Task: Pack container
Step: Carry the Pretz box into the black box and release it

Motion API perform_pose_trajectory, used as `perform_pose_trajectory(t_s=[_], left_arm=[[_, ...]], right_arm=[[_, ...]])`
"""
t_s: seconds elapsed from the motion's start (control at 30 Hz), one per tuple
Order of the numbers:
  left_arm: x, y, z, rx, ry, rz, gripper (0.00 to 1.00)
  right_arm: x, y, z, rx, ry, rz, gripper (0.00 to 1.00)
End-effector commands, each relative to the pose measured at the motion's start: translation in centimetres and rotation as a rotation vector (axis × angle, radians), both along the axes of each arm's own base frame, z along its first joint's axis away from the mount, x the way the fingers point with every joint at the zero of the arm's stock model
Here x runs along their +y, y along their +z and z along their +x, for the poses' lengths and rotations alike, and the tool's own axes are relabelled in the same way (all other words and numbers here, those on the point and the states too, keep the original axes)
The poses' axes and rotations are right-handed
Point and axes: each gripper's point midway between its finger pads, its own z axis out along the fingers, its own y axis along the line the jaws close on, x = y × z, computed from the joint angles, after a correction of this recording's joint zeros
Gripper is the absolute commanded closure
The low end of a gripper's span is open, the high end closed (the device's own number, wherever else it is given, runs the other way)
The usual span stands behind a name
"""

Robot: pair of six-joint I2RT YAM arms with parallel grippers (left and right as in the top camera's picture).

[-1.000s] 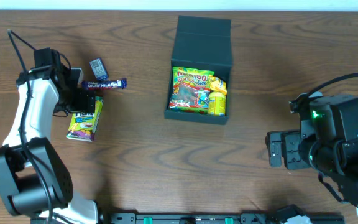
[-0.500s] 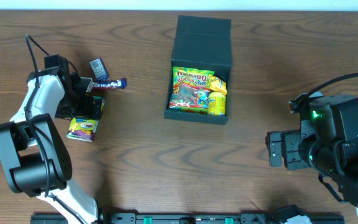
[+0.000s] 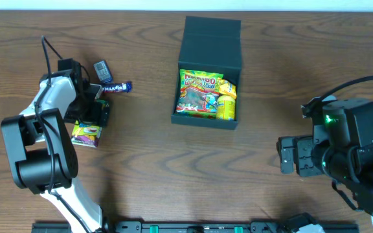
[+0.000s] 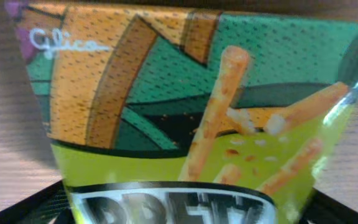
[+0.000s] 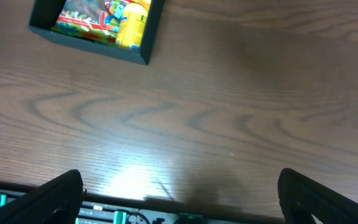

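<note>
Left fingers are hanging wide over the Pretz pack; I'm seeing the container at 11 o'clock, right fingers wide too.

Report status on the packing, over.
Left claw open, low over Pretz box. Right claw open, empty, parked right of container. Container lid up, gummy bag and yellow packet inside. Chocolate bar beside Pretz box, not blocking.

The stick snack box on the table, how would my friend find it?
Start at the black container and look far left, to the left gripper. The snack box lies beneath it. It is yellow-green with biscuit sticks pictured, unlike the purple chocolate bar and small blue packet nearby.
</note>
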Motion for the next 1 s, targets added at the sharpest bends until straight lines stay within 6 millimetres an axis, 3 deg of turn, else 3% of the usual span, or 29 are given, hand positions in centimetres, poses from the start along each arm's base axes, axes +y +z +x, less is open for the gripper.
perform_pose_trajectory(t_s=[0.0,0.13,0.33,0.6,0.8,0.97], left_arm=[[0.8,-0.5,-0.4,0.025,0.021,0.070,0.12],[0.4,-0.5,-0.3,0.020,0.055,0.071,0.21],[0.1,-0.1,0.2,0.001,0.133,0.073,0.27],[-0.7,3.7,2.9,-0.052,0.207,0.074,0.26],[-3.1,7.3,5.7,-0.121,0.187,0.064,0.26],[-7.4,9.6,8.1,-0.204,0.143,0.040,0.26]], right_arm=[[-0.2,0.3,0.0,-0.011,0.004,-0.003,0.01],[-0.2,0.3,0.0,-0.011,0.004,-0.003,0.01],[-0.2,0.3,0.0,-0.010,0.003,-0.003,0.01],[-0.2,0.3,0.0,-0.010,0.003,-0.003,0.01],[-0.2,0.3,0.0,-0.010,0.003,-0.003,0.01],[-0.2,0.3,0.0,-0.011,0.004,-0.003,0.01]])
